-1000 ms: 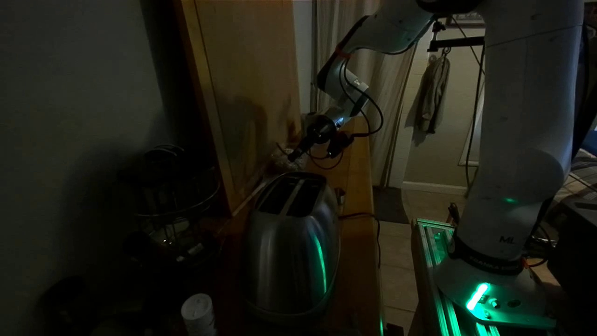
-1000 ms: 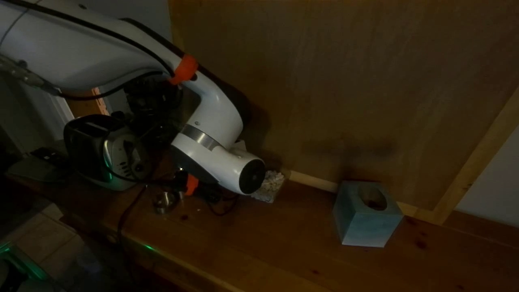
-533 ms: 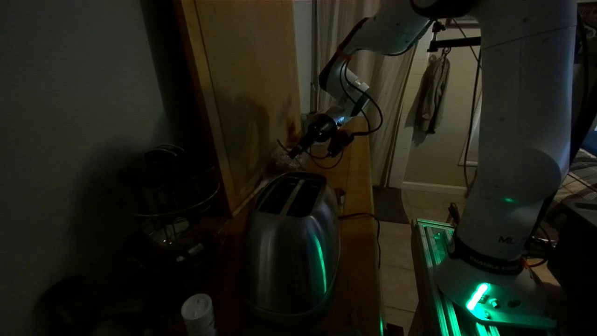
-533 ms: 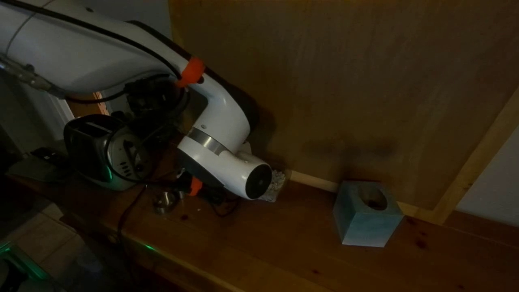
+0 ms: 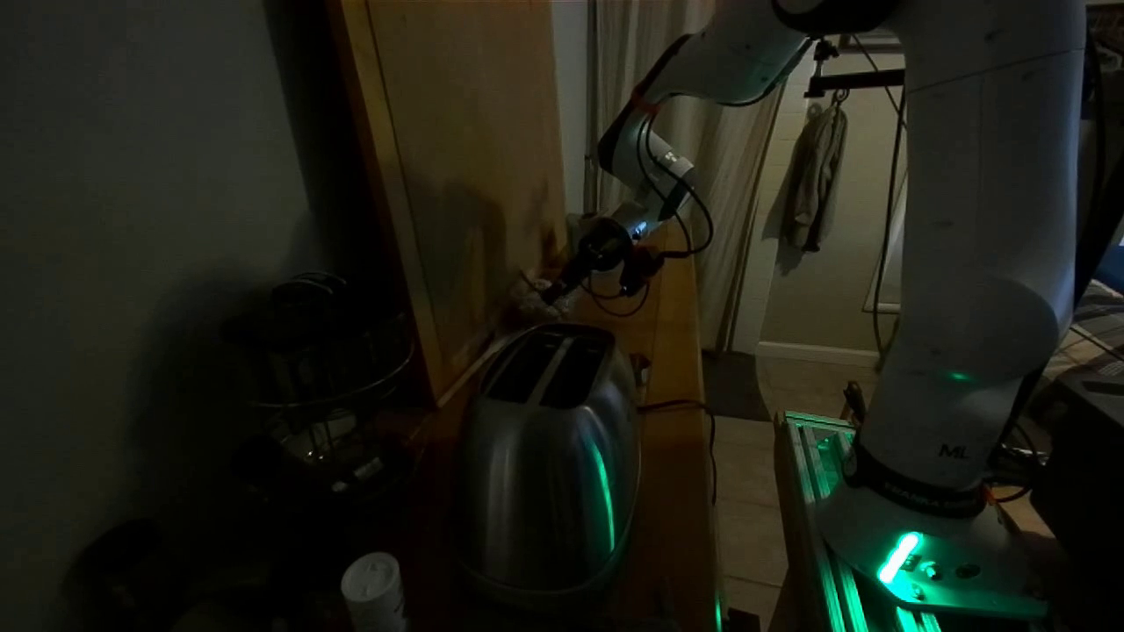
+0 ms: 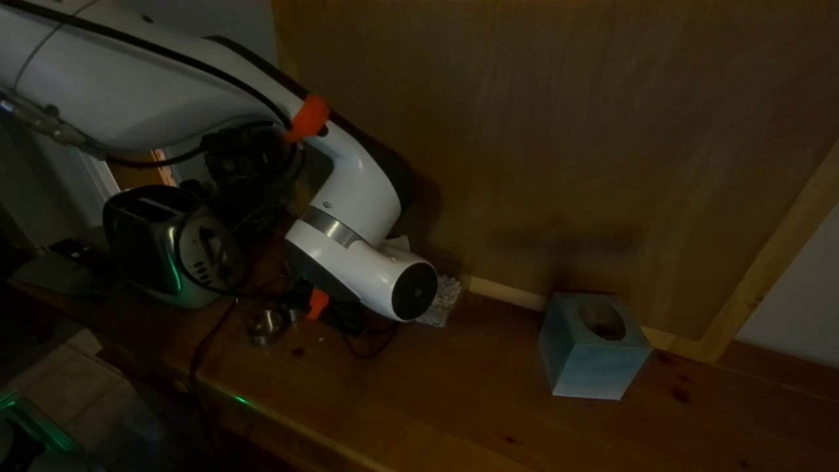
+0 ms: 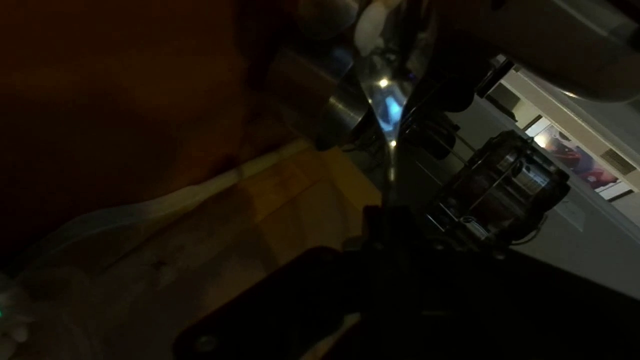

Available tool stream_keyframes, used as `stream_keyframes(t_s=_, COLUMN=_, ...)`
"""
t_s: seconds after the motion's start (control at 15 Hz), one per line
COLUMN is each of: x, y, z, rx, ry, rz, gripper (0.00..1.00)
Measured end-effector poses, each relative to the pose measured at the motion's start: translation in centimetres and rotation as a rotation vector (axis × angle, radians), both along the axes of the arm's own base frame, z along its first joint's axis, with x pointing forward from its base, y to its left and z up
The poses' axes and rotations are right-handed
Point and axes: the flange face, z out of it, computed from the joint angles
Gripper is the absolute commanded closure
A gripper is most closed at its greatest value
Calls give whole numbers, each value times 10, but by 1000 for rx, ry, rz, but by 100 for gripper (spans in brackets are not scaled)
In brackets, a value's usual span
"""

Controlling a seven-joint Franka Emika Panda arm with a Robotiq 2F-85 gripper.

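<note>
Between the clenched fingers (image 7: pixel 374 222) of the gripper (image 7: pixel 389 216), a metal spoon (image 7: pixel 392 95) is pinched by its handle, bowl jutting ahead of them; grasping looks done, letting go not yet. Near the fingers sits a container of pale pieces (image 6: pixel 446 300).

Arm (image 5: pixel 738 61) bent, gripper (image 7: pixel 388 220) slanted downward and clamped nearly closed.

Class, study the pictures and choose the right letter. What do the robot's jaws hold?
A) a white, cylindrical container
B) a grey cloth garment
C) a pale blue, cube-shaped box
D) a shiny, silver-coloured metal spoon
D: in the wrist view, the shiny, silver-coloured metal spoon juts out from the closed jaws, its thin handle running in between them and its bowl pointing away.
</note>
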Motion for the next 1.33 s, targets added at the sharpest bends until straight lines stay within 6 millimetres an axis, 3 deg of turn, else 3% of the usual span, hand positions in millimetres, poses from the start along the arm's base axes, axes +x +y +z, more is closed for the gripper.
stream_keyframes(t_s=0.47, x=-3, y=17, z=-8, rx=50, ry=20, rz=33, gripper=98)
stream_keyframes(t_s=1.33, x=-5, y=14, z=-9, rx=40, ry=8, rz=22, gripper=98)
